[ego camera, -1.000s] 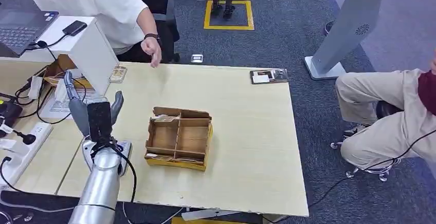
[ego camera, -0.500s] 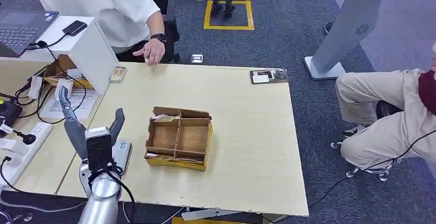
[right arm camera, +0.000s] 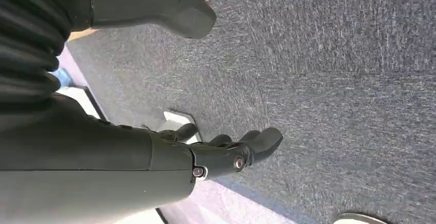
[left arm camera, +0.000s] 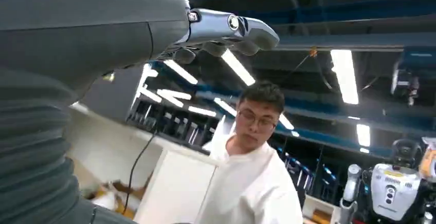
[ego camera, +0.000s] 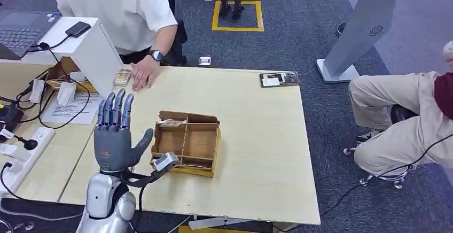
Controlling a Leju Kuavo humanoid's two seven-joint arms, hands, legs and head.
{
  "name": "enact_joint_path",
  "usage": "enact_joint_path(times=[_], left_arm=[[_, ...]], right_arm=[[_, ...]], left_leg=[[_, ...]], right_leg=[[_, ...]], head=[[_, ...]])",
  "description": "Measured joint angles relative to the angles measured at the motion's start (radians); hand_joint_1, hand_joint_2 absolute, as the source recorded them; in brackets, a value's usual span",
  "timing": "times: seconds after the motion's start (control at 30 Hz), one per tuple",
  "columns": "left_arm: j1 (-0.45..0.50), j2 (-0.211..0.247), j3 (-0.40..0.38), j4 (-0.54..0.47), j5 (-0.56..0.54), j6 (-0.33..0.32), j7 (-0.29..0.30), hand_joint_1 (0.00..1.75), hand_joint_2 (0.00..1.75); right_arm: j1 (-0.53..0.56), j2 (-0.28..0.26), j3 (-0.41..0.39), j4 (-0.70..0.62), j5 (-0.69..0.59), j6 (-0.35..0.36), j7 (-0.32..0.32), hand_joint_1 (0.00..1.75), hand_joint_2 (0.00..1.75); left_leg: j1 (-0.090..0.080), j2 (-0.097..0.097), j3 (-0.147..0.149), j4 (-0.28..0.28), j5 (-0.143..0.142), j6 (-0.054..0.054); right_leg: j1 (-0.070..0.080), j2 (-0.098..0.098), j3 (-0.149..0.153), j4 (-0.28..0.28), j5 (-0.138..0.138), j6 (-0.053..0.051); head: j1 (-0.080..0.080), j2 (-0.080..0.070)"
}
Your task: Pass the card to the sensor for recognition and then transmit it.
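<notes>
Silver forearm (ego camera: 104,207) with black cable looping off the wrist; dark grey left hand (ego camera: 113,137), ribbed grey cover; right hand (right arm camera: 154,157) showing small screws

left robot hand (ego camera: 114,137) has turned palm-out with fingers spread; person's hand (ego camera: 140,75) now rests on the table (ego camera: 256,137).

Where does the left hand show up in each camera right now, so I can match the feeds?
Head view: the left hand is raised, palm forward, fingers straight and apart, beside the cardboard tray, holding nothing.
Left wrist view: the hand comes in from the picture's left edge, fingertips at upper centre.
Right wrist view: not in it.
Shared landmark: the person in the white shirt behind the table.
</notes>
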Motion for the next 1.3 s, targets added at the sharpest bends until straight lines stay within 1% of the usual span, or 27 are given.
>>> enact_joint_path(times=[0.13, 0.23, 0.33, 0.43, 0.53, 0.67, 0.7, 0.83, 0.93, 0.97, 1.07, 1.3], left_arm=[[-0.001, 0.011, -0.01, 0.002, -0.014, 0.001, 0.007, 0.0, 1.75], [-0.008, 0.022, -0.02, 0.003, -0.101, 0.007, 0.052, 0.0, 1.75], [-0.023, 0.042, -0.037, 0.004, -0.117, 0.008, 0.088, 0.0, 1.75], [-0.038, 0.069, -0.062, 0.007, -0.117, 0.005, 0.132, 0.0, 1.75], [-0.061, 0.11, -0.106, 0.015, -0.118, -0.038, 0.182, 0.0, 1.75], [-0.078, 0.149, -0.155, 0.027, -0.118, -0.057, 0.2, 0.0, 1.75], [-0.083, 0.157, -0.162, 0.03, -0.118, -0.072, 0.202, 0.0, 1.75], [-0.117, 0.182, -0.201, 0.05, -0.117, -0.179, 0.227, 0.0, 1.75], [-0.152, 0.196, -0.227, 0.07, -0.112, -0.297, 0.216, 0.0, 1.75], [-0.161, 0.198, -0.232, 0.076, -0.111, -0.32, 0.214, 0.0, 1.75], [-0.181, 0.21, -0.243, 0.091, -0.108, -0.348, 0.209, 0.0, 1.75], [-0.22, 0.241, -0.278, 0.128, -0.058, -0.453, 0.182, 0.0, 1.75]], right_arm=[[0.0, 0.0, 0.0, 0.0, 0.0, 0.0, 0.0, 0.0, 1.75], [0.0, 0.0, 0.0, 0.0, -0.002, 0.0, 0.0, 0.0, 1.75], [0.0, 0.0, 0.0, 0.0, -0.002, 0.0, 0.0, 0.0, 1.75], [0.0, 0.0, 0.0, 0.0, -0.005, 0.0, 0.0, 0.0, 1.75], [0.0, 0.0, 0.0, 0.0, -0.009, 0.0, -0.001, 0.0, 1.75], [0.0, 0.0, 0.0, 0.0, -0.011, 0.0, -0.002, 0.0, 1.75], [0.0, 0.0, 0.0, 0.0, -0.011, 0.0, -0.002, 0.0, 1.75], [0.0, 0.0, 0.0, 0.0, -0.01, 0.0, -0.006, 0.0, 1.75], [0.0, 0.0, 0.0, 0.0, -0.014, 0.0, -0.009, 0.0, 1.75], [0.0, 0.0, 0.0, 0.0, -0.015, 0.0, -0.009, 0.0, 1.75], [0.001, 0.0, 0.0, 0.0, -0.016, 0.0, -0.009, 0.0, 1.75], [0.001, 0.0, 0.0, 0.0, -0.021, 0.0, -0.01, 0.0, 1.75]], left_leg=[[0.0, 0.0, 0.0, 0.0, 0.0, 0.0], [0.0, 0.0, 0.0, 0.0, 0.0, 0.0], [0.0, 0.0, 0.0, 0.0, 0.0, 0.0], [0.0, 0.0, 0.0, 0.0, 0.0, 0.0], [0.0, 0.0, 0.0, 0.0, 0.0, 0.0], [0.0, 0.0, 0.0, 0.0, 0.0, 0.0], [0.0, 0.0, 0.0, 0.0, 0.0, 0.0], [0.0, 0.0, 0.0, 0.0, 0.0, 0.0], [0.0, 0.0, 0.0, 0.0, 0.0, 0.0], [0.0, 0.0, 0.0, 0.0, 0.0, 0.0], [0.0, 0.0, 0.0, 0.0, 0.0, 0.0], [0.0, 0.0, -0.001, 0.0, 0.0, 0.0]], right_leg=[[0.0, 0.0, 0.0, 0.0, 0.0, 0.0], [0.0, 0.0, 0.0, 0.0, 0.0, 0.0], [0.0, 0.0, 0.0, 0.0, 0.0, 0.0], [0.0, 0.0, 0.0, 0.0, 0.0, 0.0], [0.0, 0.0, 0.0, 0.0, 0.0, 0.0], [0.0, 0.0, 0.0, 0.0, 0.0, 0.0], [0.0, 0.0, -0.001, 0.0, 0.0, 0.0], [0.0, 0.0, -0.001, 0.0, 0.0, 0.0], [0.0, 0.0, 0.0, 0.0, 0.0, 0.0], [0.0, 0.0, -0.001, 0.0, 0.0, 0.0], [0.0, 0.0, -0.001, 0.0, 0.0, 0.0], [0.0, 0.0, -0.001, 0.0, 0.0, 0.0]], head=[[0.0, 0.0], [0.0, 0.0], [0.0, 0.0], [0.0, 0.0], [0.0, 0.0], [0.0, 0.0], [0.0, 0.0], [0.0, 0.0], [0.0, 0.0], [0.0, 0.0], [0.0, 0.0], [0.0, 0.0]])
